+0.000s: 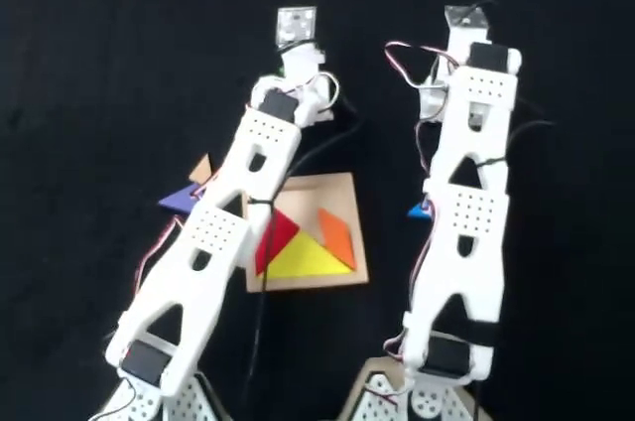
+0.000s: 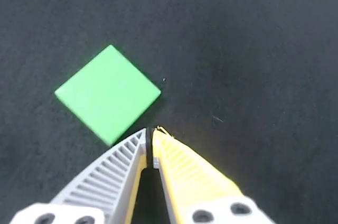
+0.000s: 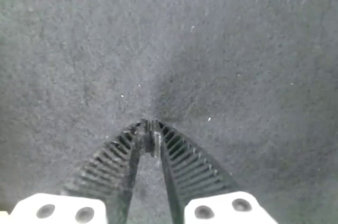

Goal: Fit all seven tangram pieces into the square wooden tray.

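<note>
Though it lies flat, green square (image 2: pixel 108 94) sits diamond-wise.

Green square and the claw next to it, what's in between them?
Nothing. In the left wrist view, only bare black cloth lies between the green square and the left claw.

The high camera looks steeply down over the black bench (image 1: pixel 89 93), arm bases at its near edge; each wrist camera sits just behind its own tool, left tool (image 2: pixel 151 133) and right tool (image 3: pixel 150 128), close above the bench; all three share that dark surface.
</note>
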`<state>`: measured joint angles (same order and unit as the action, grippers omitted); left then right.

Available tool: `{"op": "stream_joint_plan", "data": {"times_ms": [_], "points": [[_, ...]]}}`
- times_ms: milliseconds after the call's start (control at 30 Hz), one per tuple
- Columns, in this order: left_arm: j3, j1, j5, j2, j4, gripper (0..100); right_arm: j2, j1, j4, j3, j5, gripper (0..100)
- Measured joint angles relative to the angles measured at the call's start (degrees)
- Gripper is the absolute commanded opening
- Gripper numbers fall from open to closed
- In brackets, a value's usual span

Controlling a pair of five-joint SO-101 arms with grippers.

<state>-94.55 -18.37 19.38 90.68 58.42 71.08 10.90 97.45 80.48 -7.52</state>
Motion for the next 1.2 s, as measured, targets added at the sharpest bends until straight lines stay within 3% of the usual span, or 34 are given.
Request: {"op": "stream_joint_plan", "data": {"times_ms": [200,567,933,1200], "points": [[0.26,0.0,-5.01,0.35,-18.2,3,0.0,0.0,0.0,0.0,0.0,1.1],[4.48,-0.09,-7.03,0.35,-25.76,3,0.0,-0.26,0.0,0.0,0.0,1.1],[6.42,-1.05,-7.03,-0.44,-16.0,12,0.0,-0.18,0.0,0.0,0.0,1.1],[2.55,-3.08,-7.82,-1.41,-6.77,5,0.0,-0.26,0.0,0.0,-2.64,1.1]]}}
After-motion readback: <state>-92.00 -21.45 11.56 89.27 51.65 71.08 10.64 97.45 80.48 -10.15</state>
